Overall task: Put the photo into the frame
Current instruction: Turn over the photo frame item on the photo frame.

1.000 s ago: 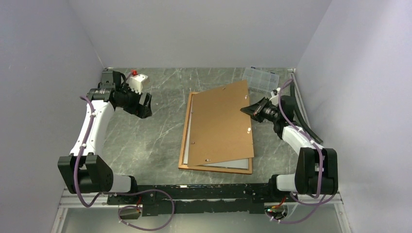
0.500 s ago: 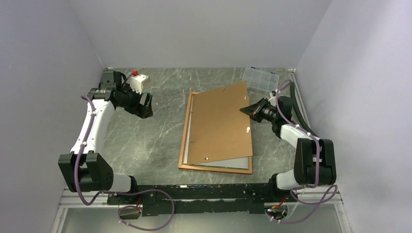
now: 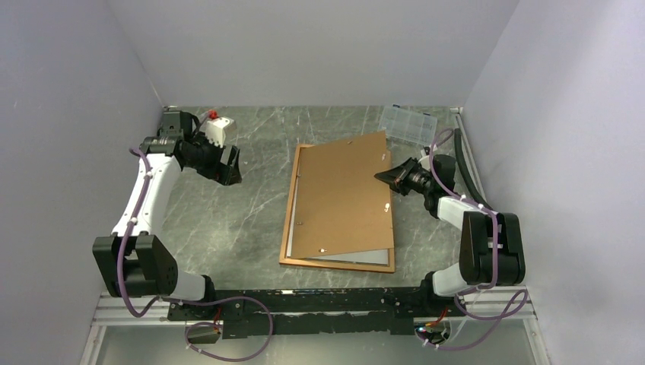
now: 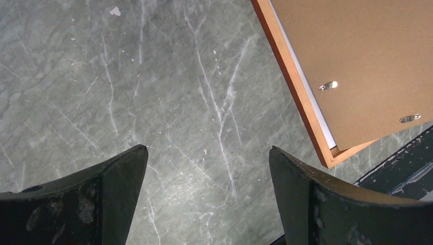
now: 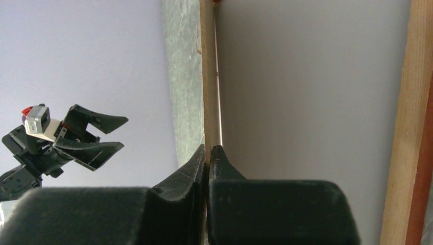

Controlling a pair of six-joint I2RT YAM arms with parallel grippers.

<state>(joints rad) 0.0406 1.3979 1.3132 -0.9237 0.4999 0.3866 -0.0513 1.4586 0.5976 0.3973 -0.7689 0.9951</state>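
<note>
Photo (image 3: 365, 256), which I take to be the pale sheet showing under the backing board (image 3: 342, 194), lies inside the frame (image 3: 338, 265), face down on the bench (image 3: 228, 228). My right gripper (image 3: 379, 176) is pressed together on the board's right edge. Over the last second it has carried that edge slightly left and lower. Board now squarer over the frame, but skewed, far corner overhanging. Left gripper (image 3: 228, 169) spread wide, empty, well apart to the left. Judgement: photo looks seated; closing the back is the step in hand.
</note>
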